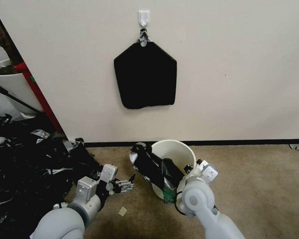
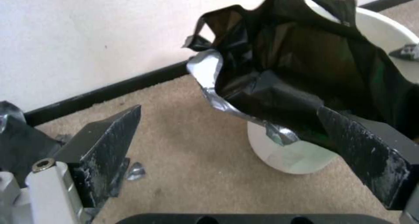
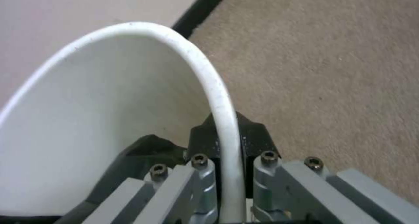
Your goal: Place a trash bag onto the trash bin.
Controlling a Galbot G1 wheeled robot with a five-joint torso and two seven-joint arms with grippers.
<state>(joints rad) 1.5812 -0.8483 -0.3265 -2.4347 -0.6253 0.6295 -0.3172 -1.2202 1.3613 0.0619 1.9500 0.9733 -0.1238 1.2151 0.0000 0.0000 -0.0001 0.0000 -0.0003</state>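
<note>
A: Bin position?
B: The trash bin (image 1: 176,151) is seen on the carpet floor (image 1: 255,186), near the wall (image 1: 222,66), tilted toward the robot. Its rolled rim is clamped by the right gripper (image 3: 227,145): one jaw inside the wall, one outside, rim between them.

A: Bag?
B: The trash bag (image 1: 156,167) is draped over the bin's left rim, partly hanging outside, partly tucked inside. Glossy black film, grey wrinkles. In the left wrist view the trash bag (image 2: 297,63) is seen open-mouthed across the trash bin (image 2: 292,155).

A: Left gripper?
B: The left gripper (image 1: 131,182) is held high over the carpet, just left of the bag, not touching it. Jaws spread apart, nothing between them; confirmed in the left wrist view, left gripper (image 2: 235,142).

A: Rest of the scene?
B: A flat black stack of bags (image 1: 145,74) is hung from a white wall hook (image 1: 144,17). A heap of black plastic (image 1: 26,159) is piled at the left. A white plant pot (image 1: 10,83) is noted behind a red pole (image 1: 40,96). A small scrap (image 1: 123,211) lies on the carpet by the left arm.
</note>
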